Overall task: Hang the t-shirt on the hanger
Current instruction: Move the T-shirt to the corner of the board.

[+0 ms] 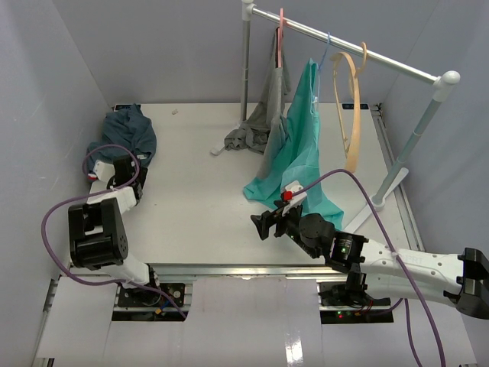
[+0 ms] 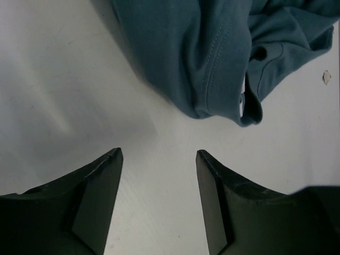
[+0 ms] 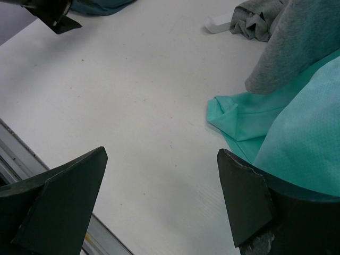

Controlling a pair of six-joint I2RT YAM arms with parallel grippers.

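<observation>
The dark slate-blue t-shirt (image 1: 126,134) lies crumpled at the far left of the table. In the left wrist view the t-shirt (image 2: 212,53) shows a stitched hem and a bit of white label. My left gripper (image 2: 158,154) is open, with only bare table between its fingers, just short of the cloth's edge. From above, the left gripper (image 1: 131,174) sits at the shirt's near side. The tan hanger (image 1: 350,115) hangs from the rail at the right. My right gripper (image 1: 263,224) hovers open over mid-table; in its own view the right gripper (image 3: 162,154) holds nothing.
On the metal rail (image 1: 344,46) hang a grey garment (image 1: 263,115) on a pink hanger (image 1: 281,30) and a teal-green garment (image 1: 302,145) on a blue hanger (image 1: 325,53). Both garments drape onto the table. The rack's foot (image 1: 382,199) stands at the right; walls close three sides.
</observation>
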